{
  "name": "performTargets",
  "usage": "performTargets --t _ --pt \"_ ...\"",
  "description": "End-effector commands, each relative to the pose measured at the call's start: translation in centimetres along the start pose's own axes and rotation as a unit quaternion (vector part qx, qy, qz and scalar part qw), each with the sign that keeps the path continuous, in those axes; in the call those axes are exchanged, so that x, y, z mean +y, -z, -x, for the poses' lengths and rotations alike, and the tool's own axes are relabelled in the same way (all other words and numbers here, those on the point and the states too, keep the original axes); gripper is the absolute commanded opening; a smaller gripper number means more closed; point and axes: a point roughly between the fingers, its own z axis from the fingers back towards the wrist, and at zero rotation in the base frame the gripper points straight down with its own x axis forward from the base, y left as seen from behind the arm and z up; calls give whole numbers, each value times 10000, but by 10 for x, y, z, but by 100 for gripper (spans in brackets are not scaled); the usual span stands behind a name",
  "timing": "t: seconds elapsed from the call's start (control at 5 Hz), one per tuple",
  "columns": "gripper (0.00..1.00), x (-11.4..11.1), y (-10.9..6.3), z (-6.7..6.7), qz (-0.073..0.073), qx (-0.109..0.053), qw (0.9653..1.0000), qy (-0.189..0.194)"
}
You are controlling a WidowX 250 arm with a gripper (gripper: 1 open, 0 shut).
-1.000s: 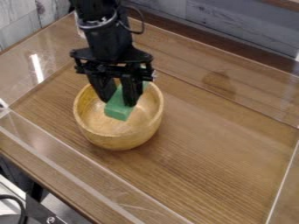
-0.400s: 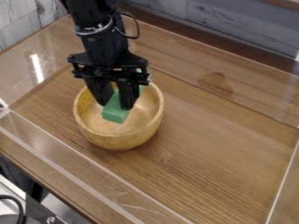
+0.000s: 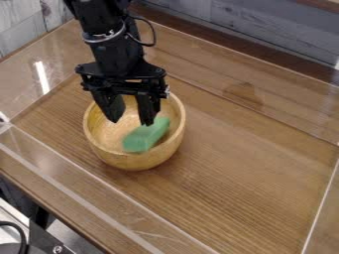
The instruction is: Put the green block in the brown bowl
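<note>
The green block (image 3: 146, 136) lies tilted inside the brown bowl (image 3: 103, 149), resting against the bowl's right inner wall. My gripper (image 3: 127, 107) hangs over the bowl, pointing almost straight down, its dark fingers (image 3: 107, 106) spread apart with nothing between them. The block sits just below and to the right of the fingertips, free of them. The bowl stands on the wooden table at the left of the view.
A clear plastic wall (image 3: 199, 213) runs round the wooden tabletop (image 3: 252, 149), with a raised front edge. A grey plank wall (image 3: 265, 25) stands behind. Dark cables and a black frame (image 3: 27, 233) show at the bottom left corner.
The fingers opened and let go of the green block, which dropped and tipped over into the bowl. The gripper shifted a little left over the bowl.
</note>
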Motion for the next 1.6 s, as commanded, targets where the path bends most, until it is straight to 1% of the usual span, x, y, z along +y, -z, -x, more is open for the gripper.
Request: performTargets --t 0.0,0.6,1.4 --pt "100 0 -8 -6 23 -151 9999 6" --pt "100 -7 -15 -13 205 -153 9997 -25" --pt "100 -26 -35 -20 479 -193 9987 10"
